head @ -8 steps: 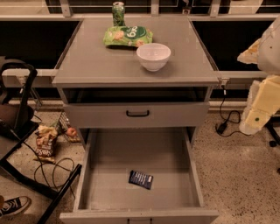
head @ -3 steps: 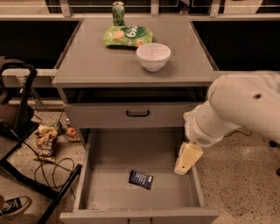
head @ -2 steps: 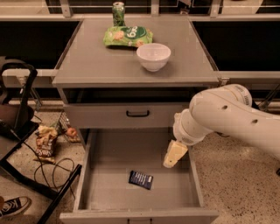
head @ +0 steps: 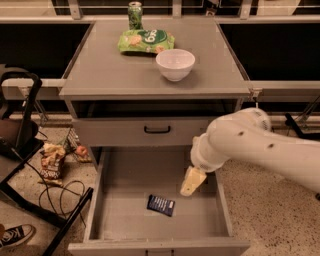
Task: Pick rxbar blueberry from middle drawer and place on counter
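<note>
The rxbar blueberry (head: 160,205), a small dark navy wrapper with faint white print, lies flat on the floor of the open middle drawer (head: 120,212), near its front middle. My gripper (head: 191,182) hangs from the white arm that reaches in from the right. It sits over the drawer's right half, a little above and to the right of the bar, apart from it. The gray counter (head: 105,70) tops the cabinet above the drawer.
On the counter stand a white bowl (head: 175,64), a green snack bag (head: 145,41) and a green can (head: 135,14). The drawer front with the black handle (head: 157,130) is above the open drawer. Snack bags (head: 51,161), cables and a black chair frame (head: 25,125) lie on the floor at left.
The arm has swung in from the right edge and over the open drawer. The gripper has moved left and down toward the bar. The bar has not moved.
</note>
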Robot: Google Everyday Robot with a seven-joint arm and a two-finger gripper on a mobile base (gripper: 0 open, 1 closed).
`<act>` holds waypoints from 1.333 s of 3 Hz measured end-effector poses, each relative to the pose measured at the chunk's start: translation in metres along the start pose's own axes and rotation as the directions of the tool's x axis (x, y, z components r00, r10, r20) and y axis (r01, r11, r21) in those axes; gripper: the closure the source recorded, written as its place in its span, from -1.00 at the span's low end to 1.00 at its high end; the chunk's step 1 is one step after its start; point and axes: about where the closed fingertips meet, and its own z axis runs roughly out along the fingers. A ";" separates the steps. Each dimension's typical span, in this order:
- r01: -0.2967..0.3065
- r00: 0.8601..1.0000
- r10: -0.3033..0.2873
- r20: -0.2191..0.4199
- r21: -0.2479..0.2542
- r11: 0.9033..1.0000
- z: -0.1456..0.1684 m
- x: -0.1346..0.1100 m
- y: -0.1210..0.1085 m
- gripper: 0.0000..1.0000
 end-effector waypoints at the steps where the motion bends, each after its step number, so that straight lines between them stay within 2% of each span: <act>1: -0.014 0.999 0.016 0.036 -0.048 0.999 0.077 0.005 0.031 -1.00; 2: -0.031 0.994 0.039 0.105 -0.077 0.997 0.171 0.010 0.065 -1.00; 3: -0.046 0.982 0.055 0.179 -0.054 0.997 0.214 0.002 0.058 -1.00; 4: -0.079 0.973 0.093 0.210 -0.074 0.994 0.254 -0.001 0.062 -1.00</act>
